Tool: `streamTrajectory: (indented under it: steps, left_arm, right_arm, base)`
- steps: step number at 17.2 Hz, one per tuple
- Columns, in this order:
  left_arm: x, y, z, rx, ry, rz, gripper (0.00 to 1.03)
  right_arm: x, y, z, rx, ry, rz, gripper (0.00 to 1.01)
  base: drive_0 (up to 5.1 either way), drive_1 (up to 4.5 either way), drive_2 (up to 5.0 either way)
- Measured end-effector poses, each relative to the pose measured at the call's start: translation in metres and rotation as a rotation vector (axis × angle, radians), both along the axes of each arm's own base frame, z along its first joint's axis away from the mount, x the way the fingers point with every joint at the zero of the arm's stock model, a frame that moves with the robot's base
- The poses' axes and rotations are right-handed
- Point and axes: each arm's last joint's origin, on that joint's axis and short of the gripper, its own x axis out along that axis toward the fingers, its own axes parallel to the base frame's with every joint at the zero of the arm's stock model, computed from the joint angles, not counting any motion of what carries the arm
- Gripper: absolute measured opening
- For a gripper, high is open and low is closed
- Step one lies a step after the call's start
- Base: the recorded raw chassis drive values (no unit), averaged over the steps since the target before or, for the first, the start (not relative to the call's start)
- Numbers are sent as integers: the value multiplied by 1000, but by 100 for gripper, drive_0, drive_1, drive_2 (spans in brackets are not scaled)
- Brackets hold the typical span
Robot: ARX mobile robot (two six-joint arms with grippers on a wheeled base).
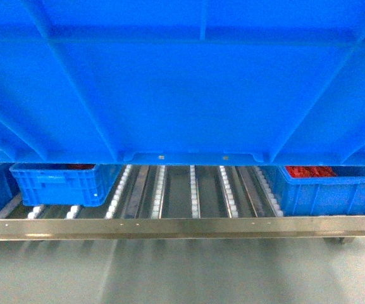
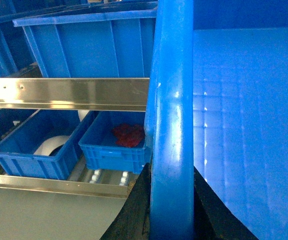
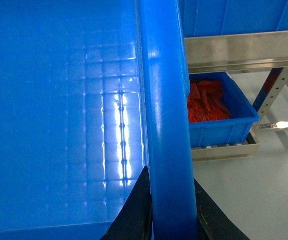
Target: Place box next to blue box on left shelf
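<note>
A: Start at our hands. What have we got?

B: Our left gripper (image 2: 171, 210) has its dark fingers clamped on either side of the thick rim of the box (image 2: 243, 125), and our right gripper (image 3: 169, 210) is clenched the same way on the opposite rim. We straddle the walls so the load hangs evenly between both arms.

A: And where is the box itself?

B: Held up in the air in front of us, high enough that its ribbed outer wall (image 1: 182, 82) fills the top of the head view. Its glossy inside looks empty as far as we can see. We judge it is carried high to clear the shelf's front rail (image 1: 182, 227).

A: What sits on the shelf?

B: On the lower roller level, a small blue bin (image 1: 62, 182) at the left with something red inside; the left wrist view shows red pieces in it, and beside it another bin (image 2: 31, 147) holding a white rounded object. At the right, a bin (image 3: 218, 112) of red material. Between them the roller tracks (image 1: 191, 190) lie bare.

A: So the spot?

B: We reckon that open stretch just beside the left blue bin. An upper level carries larger blue crates (image 2: 89, 45); what is in them we cannot tell.
</note>
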Motion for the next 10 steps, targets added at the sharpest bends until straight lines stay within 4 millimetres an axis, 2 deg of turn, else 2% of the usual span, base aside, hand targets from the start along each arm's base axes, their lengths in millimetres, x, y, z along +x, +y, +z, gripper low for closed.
streamTrajectory:
  steps: [10]
  left_arm:
    - [0, 0, 0, -1, -1, -1, 12]
  right_arm:
    - [0, 0, 0, 0, -1, -1, 10]
  base:
    - [0, 0, 0]
